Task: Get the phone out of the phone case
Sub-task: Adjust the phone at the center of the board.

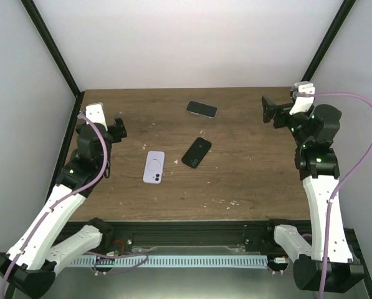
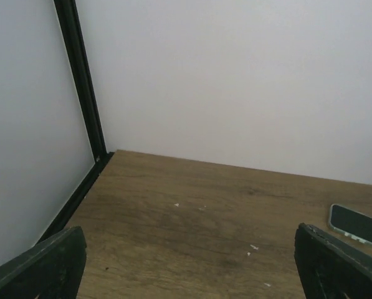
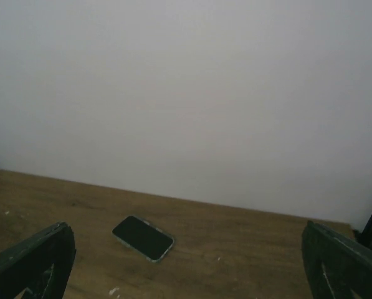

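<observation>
Three flat items lie on the wooden table (image 1: 248, 174). A lavender phone or case (image 1: 154, 167) lies back up, with a camera cutout and a ring mark. A black one (image 1: 197, 152) lies slanted beside it. A phone with a dark screen and a pale green rim (image 1: 201, 109) lies screen up near the back; it also shows in the right wrist view (image 3: 143, 237) and at the right edge of the left wrist view (image 2: 359, 225). My left gripper (image 1: 116, 126) is open and empty at the left side. My right gripper (image 1: 270, 111) is open and empty at the back right.
White walls and black frame posts (image 1: 52, 50) enclose the table on three sides. Small white specks (image 1: 226, 202) dot the wood near the front edge. A black rail (image 1: 192, 233) runs along the front between the arm bases.
</observation>
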You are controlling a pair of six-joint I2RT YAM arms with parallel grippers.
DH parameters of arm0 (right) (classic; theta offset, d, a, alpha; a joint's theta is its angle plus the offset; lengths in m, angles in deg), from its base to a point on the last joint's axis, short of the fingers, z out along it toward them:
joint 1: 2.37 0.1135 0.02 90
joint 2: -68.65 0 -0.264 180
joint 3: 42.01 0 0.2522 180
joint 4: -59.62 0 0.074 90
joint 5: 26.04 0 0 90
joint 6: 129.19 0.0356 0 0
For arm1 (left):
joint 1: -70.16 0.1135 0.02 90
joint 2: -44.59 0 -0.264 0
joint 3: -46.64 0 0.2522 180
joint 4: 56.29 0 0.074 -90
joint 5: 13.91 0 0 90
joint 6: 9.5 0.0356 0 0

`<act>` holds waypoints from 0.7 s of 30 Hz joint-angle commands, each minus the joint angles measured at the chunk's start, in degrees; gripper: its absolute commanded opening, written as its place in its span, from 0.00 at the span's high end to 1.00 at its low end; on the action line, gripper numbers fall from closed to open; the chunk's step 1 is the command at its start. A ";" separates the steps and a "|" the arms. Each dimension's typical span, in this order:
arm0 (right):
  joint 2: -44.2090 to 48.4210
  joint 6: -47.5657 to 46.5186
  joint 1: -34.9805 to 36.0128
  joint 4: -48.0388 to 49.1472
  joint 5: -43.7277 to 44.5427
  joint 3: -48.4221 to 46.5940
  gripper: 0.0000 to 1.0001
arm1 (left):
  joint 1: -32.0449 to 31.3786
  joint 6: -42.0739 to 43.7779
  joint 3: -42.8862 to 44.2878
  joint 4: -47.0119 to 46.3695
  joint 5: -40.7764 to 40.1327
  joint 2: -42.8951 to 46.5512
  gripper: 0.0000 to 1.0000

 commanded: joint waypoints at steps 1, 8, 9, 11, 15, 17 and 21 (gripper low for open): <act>-0.94 0.10 0.30 -0.42 -2.20 2.18 0.00 | 5.32 -5.72 -0.66 0.46 9.50 -1.57 0.09; -3.83 -1.56 0.52 -1.05 -7.38 6.99 0.00 | 13.72 -16.55 -3.79 -1.13 23.75 -3.34 0.04; -4.16 -1.96 0.54 -0.87 -8.35 8.03 0.00 | 14.97 -17.39 -5.24 -3.59 27.89 -3.24 0.04; -4.50 -2.67 0.60 -0.02 -10.18 10.80 0.00 | 16.72 -19.28 -9.03 -9.96 35.49 -3.17 0.08; -3.86 -3.82 0.78 3.25 -14.48 17.50 0.00 | 15.91 -18.61 -6.91 -7.34 40.41 -9.11 0.13; -3.52 -4.13 0.84 4.08 -15.85 19.60 0.00 | 13.32 -17.01 -2.23 -1.85 39.57 -14.80 0.14; -4.03 -3.60 0.86 5.01 -17.28 22.25 0.00 | 9.05 -16.16 7.35 4.22 41.21 -27.73 0.07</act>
